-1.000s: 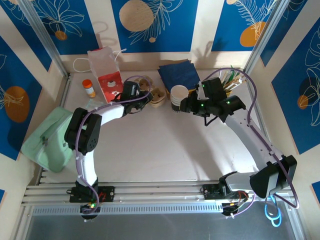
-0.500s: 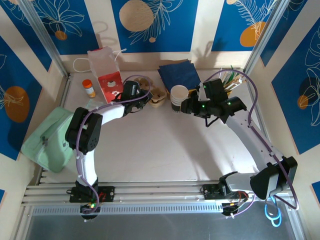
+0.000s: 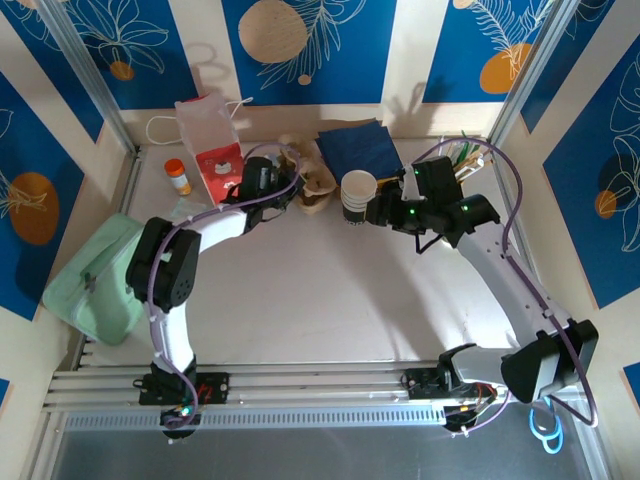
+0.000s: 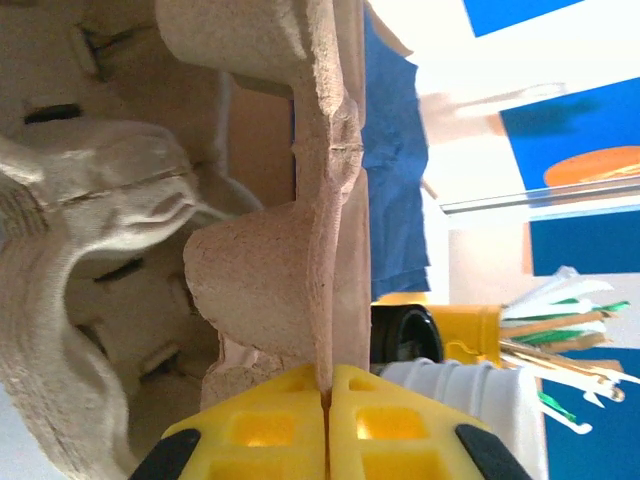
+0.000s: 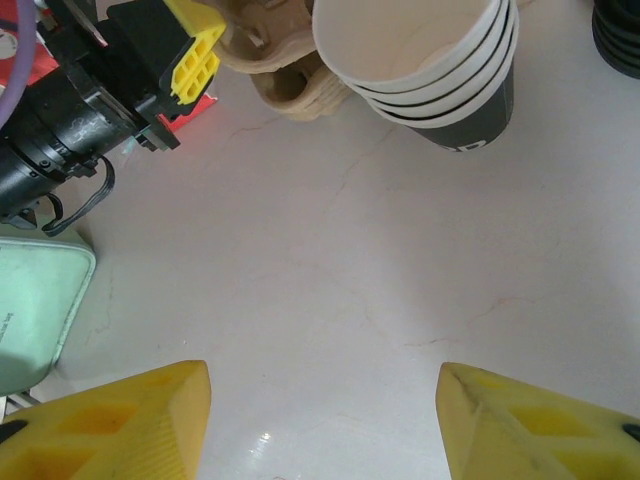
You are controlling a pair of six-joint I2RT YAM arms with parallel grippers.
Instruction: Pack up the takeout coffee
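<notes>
The takeout coffee things are in view. My left gripper (image 4: 327, 385) (image 3: 288, 185) is shut on the thin edge wall of a brown pulp cup carrier (image 4: 270, 270) (image 3: 312, 186) at the back of the table. In the right wrist view the same carrier (image 5: 290, 85) lies beside the left gripper's yellow fingers (image 5: 195, 55). A stack of lidless white-rimmed cups (image 3: 357, 194) (image 5: 430, 60) stands just right of the carrier. My right gripper (image 5: 325, 420) (image 3: 384, 208) is open over bare table beside that stack, with nothing between its fingers.
A white and red paper bag (image 3: 212, 140) and an orange-capped bottle (image 3: 178, 177) stand at the back left. Blue napkins (image 3: 360, 148) lie behind the cups. A yellow holder with stirrers (image 3: 460, 158) and black lids (image 5: 618, 40) sit at the back right. A pale green pouch (image 3: 100, 275) lies left.
The left jaws have closed onto the carrier's edge, and the carrier has shifted slightly toward the back. The right arm has barely moved.
</notes>
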